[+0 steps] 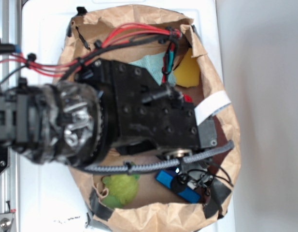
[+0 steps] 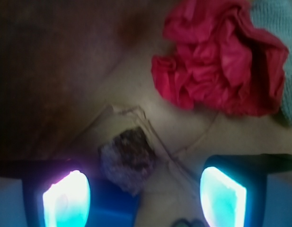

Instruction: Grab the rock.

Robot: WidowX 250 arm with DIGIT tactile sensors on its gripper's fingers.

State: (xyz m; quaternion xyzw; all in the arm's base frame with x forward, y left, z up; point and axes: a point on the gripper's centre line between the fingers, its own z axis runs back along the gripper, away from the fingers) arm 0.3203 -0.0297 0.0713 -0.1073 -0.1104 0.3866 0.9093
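Glowing cyan-white fingertips (image 2: 67, 198) fill the bottom corners of the wrist view, spread wide apart, with the gripper (image 2: 145, 196) released and holding nothing. Between and just beyond them lies the rock (image 2: 128, 159), a small dark, rough lump resting on the brown paper floor of the bag (image 2: 65, 71); it sits closer to the left finger than the right, and whether that finger touches it cannot be told through the blur. A strip of the blue block (image 2: 112, 203) shows just under the rock's near edge, mostly cut off by the frame. Farther off to the right lies the crumpled red ball (image 2: 216, 61), well apart from the rock, with a teal cloth (image 2: 283, 42) clipped by the frame's right edge behind it.

From the exterior view, the black arm (image 1: 139, 111) and its blurred near joint cover most of the paper bag (image 1: 216, 72), hiding the rock and most of the claw. Around the arm's edges show the teal cloth (image 1: 151, 67), a yellow object (image 1: 190, 72), a sliver of the red ball (image 1: 188, 98), the blue block (image 1: 175, 186) partly behind cables, and the green plush toy (image 1: 122, 189) at the bag's near left corner. Red and black wires (image 1: 129, 34) run across the bag's far rim.
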